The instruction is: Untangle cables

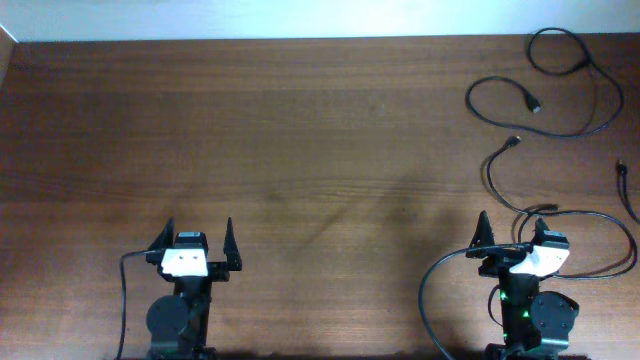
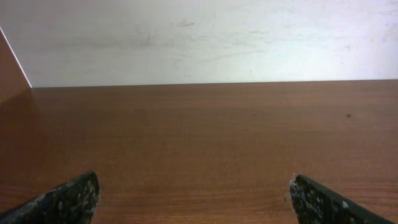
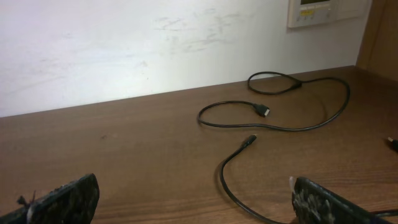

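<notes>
The cables lie loose at the table's far right. One long black cable loops there and ends in a plug (image 1: 533,103); the right wrist view shows the same plug (image 3: 263,111). A second cable starts at a small plug (image 1: 514,141) and curves down toward my right gripper (image 1: 511,222), its cord (image 3: 222,173) passing below the spread fingers on the wood. Nothing is held by the right gripper (image 3: 193,186), which stands open. My left gripper (image 1: 198,228) is also open over bare wood, far from the cables; the left gripper (image 2: 194,186) has nothing between its fingers.
Another small plug end (image 1: 620,168) lies at the right edge. Thicker black wires run from the arm bases (image 1: 428,290). A white wall borders the table's far edge, with a wall panel (image 3: 317,9) on it.
</notes>
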Available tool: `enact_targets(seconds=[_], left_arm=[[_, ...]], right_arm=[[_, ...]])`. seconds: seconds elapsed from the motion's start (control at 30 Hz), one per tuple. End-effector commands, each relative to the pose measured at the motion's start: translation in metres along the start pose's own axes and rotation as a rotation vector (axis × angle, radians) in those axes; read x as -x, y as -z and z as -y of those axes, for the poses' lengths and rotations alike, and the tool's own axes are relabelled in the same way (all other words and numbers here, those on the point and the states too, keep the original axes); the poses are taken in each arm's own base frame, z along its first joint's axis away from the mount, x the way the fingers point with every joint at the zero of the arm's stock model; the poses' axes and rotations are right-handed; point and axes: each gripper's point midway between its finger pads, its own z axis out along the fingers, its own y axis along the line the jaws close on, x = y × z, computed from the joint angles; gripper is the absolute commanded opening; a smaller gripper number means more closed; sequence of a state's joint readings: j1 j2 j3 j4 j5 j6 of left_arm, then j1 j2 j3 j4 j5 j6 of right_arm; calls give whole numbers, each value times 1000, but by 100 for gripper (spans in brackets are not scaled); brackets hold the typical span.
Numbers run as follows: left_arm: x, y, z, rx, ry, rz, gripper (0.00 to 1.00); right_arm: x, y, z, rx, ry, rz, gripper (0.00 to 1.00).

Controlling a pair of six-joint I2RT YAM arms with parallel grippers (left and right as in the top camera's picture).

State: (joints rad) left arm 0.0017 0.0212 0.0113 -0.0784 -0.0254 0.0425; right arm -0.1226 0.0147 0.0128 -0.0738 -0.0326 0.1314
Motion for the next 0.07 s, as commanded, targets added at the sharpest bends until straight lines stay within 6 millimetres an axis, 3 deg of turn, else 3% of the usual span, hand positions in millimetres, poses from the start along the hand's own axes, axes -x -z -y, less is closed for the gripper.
enact_targets(seconds=[0.0,0.03], left_arm=[[0,0,1,-9,-15,3,99],[0,0,1,-9,-15,3,99]], right_arm=[[-2,0,-3,16,-4,-1,99],[-2,0,-3,16,-5,-1,99]])
